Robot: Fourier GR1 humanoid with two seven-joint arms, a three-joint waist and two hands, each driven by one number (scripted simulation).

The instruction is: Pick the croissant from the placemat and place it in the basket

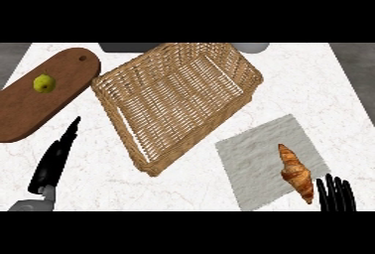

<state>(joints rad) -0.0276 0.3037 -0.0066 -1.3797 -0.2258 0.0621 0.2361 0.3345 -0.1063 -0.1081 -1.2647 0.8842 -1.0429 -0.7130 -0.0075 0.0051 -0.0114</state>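
Closest in are the two black hands. Right hand (336,194) shows nearer than the basket (176,99) and well to its right, its fingers straight, pointing up and holding nothing. Left hand (51,166) sits nearer than the basket and to its left, fingers stretched straight toward the far side, also holding nothing.

The croissant (295,172) lies right of the basket and nearer than it, apart from the wicker, resting on the grey placemat (256,149). Its long axis runs mostly far-to-near with a slight slant. The far tip points back toward the basket, while the near tip points away from it and ends just beside the right hand's fingers; whether they touch cannot be told. The placemat lies skewed on the white table (183,191), one corner near the basket's near-right side. Just beside the basket's far-left corner is a brown cutting board (29,109) carrying a small green fruit (44,83).
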